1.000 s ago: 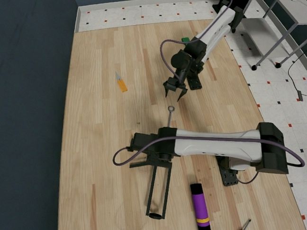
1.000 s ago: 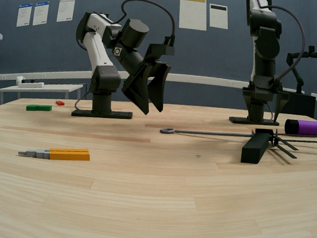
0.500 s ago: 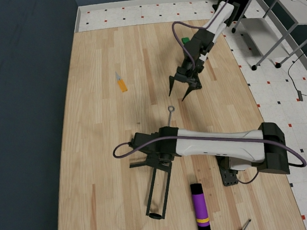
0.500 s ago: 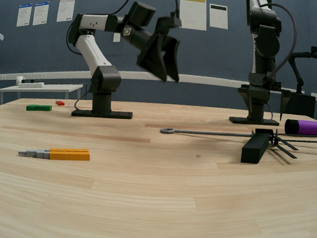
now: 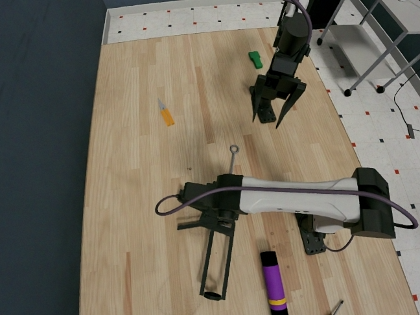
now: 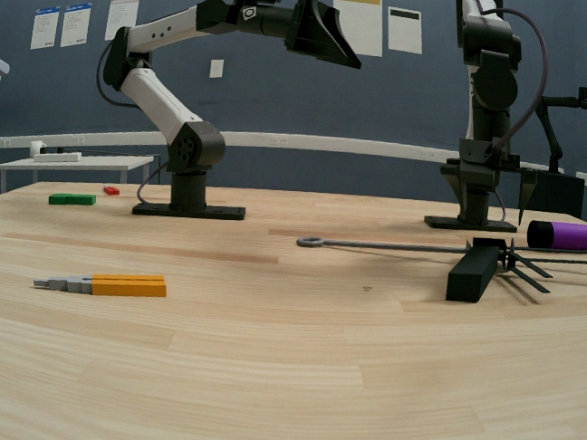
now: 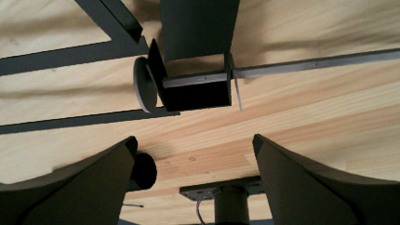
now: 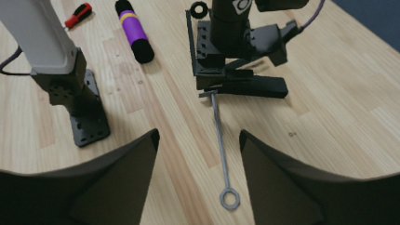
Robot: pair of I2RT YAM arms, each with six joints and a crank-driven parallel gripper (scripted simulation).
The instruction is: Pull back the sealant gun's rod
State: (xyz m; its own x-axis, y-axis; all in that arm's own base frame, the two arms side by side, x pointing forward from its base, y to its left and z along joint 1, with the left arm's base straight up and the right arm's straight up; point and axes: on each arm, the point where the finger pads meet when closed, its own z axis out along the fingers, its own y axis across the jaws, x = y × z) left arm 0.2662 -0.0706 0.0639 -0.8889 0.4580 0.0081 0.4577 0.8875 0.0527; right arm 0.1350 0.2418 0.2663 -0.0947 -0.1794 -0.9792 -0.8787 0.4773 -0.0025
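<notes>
Across the exterior view's tabletop [image 5: 135,203] [image 6: 236,355] [image 7: 316,121] [image 8: 326,139], from left to right:

Item: orange utility knife [image 5: 166,116] [image 6: 129,285], near left; green object [image 5: 255,59] [image 6: 72,199], far left. Neither seems needed for this job.

Item: right tool [image 5: 264,124] [image 6: 355,65] [image 8: 199,132], raised, fingers wide, holding nothing; it leaves the pull ring unattended, probably because the drawing is over.

Item: pull ring [image 5: 230,149] [image 6: 308,243] [image 8: 221,198], at the rear end of the rod [image 5: 232,163] [image 6: 389,245] [image 7: 316,64] [image 8: 222,149]; the long bare length behind the handle suggests full withdrawal.

Item: sealant gun [image 5: 228,266] [image 6: 488,242] [image 7: 70,55] [image 8: 191,42], on the tabletop towards the right, its handle [image 6: 462,286] [image 7: 200,28] [image 8: 260,86] laid flat, as the task asks. The piston disc [image 7: 143,85] sits beside the rear block by the handle, apparently at its rear stop.

Item: thumb plate [image 7: 237,90], just behind the handle, unpressed; release should not matter if the stroke is complete.

Item: left tool [image 6: 492,216] [image 7: 194,138], above the gun, fingers wide, empty, apart from the plate. A straight lift would best avoid nudging the gun.

Item: purple tube [image 5: 274,284] [image 6: 571,235], far right, partly cut off by the picture's edge.
</notes>
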